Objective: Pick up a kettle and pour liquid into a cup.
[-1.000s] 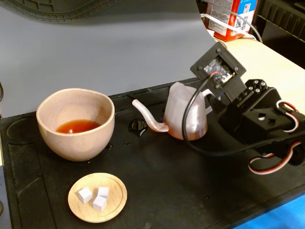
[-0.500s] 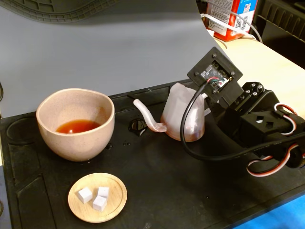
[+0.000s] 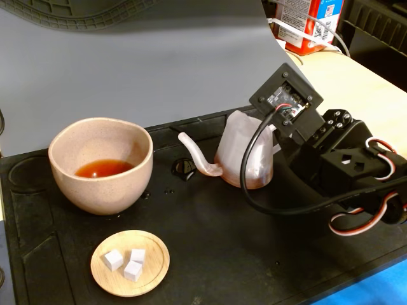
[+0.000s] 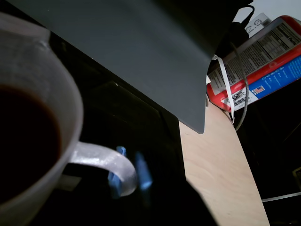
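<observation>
The kettle (image 3: 245, 155) stands on the black mat (image 3: 210, 241) right of centre in the fixed view, its thin spout (image 3: 198, 160) pointing left toward the cup (image 3: 100, 164). The cup holds a shallow pool of reddish-brown liquid (image 3: 103, 168). More dark liquid (image 4: 23, 141) fills the kettle (image 4: 42, 94) in the wrist view. There my gripper (image 4: 129, 176) has its blue pads (image 4: 143, 172) on either side of the loop handle (image 4: 101, 157), shut on it. In the fixed view the wrist camera board (image 3: 286, 95) and the kettle hide the fingers. The arm (image 3: 346, 168) lies to the right.
A small wooden dish (image 3: 130, 262) with white cubes lies in front of the cup. A few drops (image 3: 184, 168) wet the mat under the spout. A grey board (image 3: 159, 57) stands behind the mat, and a red carton (image 3: 308, 22) sits on the wooden table at the back right.
Since a second ago my gripper and the kettle have shifted slightly down together. Nothing visible has changed over the last half second.
</observation>
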`<state>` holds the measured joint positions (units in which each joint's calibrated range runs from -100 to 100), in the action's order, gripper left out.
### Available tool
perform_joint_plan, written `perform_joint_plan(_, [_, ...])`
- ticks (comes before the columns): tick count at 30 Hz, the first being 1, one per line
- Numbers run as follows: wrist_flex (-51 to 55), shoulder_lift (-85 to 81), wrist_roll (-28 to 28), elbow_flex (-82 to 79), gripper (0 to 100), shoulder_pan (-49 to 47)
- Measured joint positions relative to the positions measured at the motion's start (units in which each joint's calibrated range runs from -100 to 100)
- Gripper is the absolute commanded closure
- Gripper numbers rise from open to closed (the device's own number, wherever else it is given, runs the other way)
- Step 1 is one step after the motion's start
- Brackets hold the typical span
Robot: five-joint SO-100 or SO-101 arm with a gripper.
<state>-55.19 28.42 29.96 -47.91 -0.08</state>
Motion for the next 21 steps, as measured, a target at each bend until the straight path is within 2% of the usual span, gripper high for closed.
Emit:
perform_joint_plan(7, [0.0, 0.0, 0.0, 0.0, 73, -0.2])
perform_joint_plan(21, [0.0, 0.0, 0.0, 0.0, 73, -0.2])
